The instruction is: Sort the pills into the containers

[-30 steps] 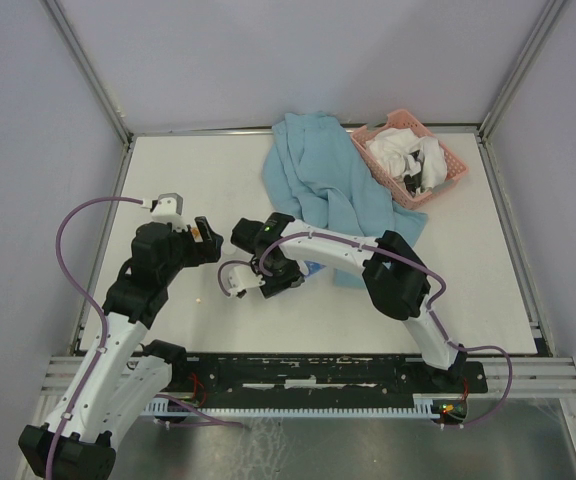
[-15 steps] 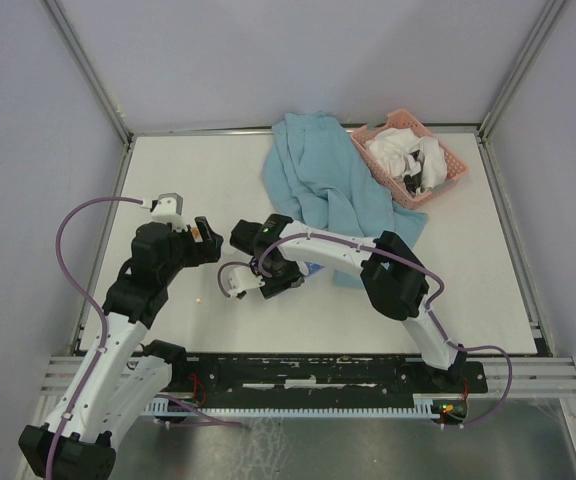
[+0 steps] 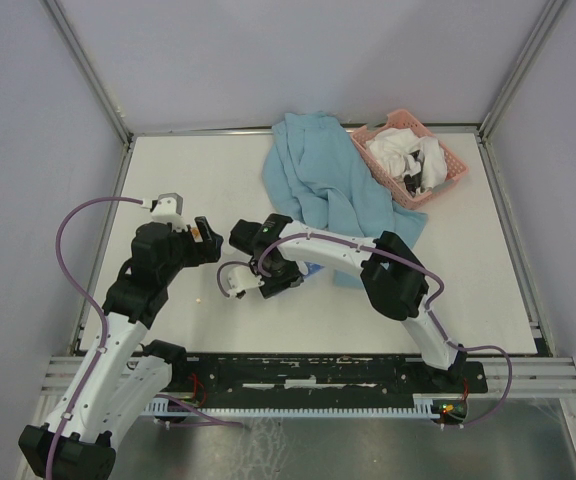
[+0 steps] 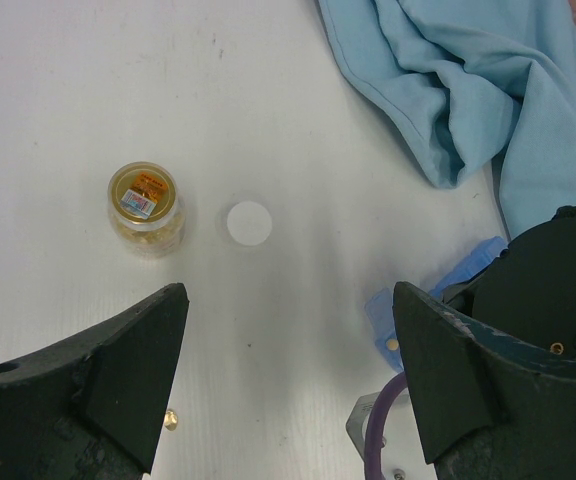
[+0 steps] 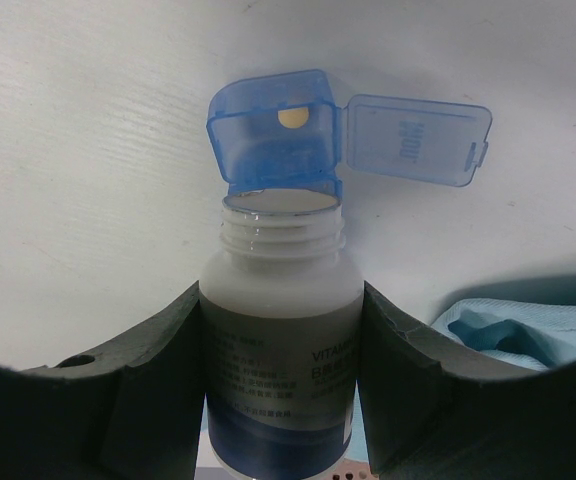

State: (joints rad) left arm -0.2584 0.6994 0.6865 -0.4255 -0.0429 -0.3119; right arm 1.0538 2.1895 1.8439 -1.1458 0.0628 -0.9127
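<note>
Behind the bottle (image 5: 280, 300), part of the open compartment (image 5: 268, 160) is hidden.

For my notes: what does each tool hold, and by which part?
The right tool clamps the white bottle by its body, below the threaded neck. The left tool is open and holds nothing.

White table (image 3: 188, 180), and here's the spread: a blue cloth (image 3: 318, 185) lies rumpled at the far side, right up against the pink mesh basket (image 3: 438, 188) at the far right. Nearer in, a small gold-lidded jar (image 4: 146, 208) sits just beside a white round disc (image 4: 249, 222), not touching. One loose pill (image 4: 171, 418) lies alone on bare surface. The blue organiser compartment (image 5: 273, 130) rests with its lid flipped open, a single pellet (image 5: 291, 117) inside.
</note>
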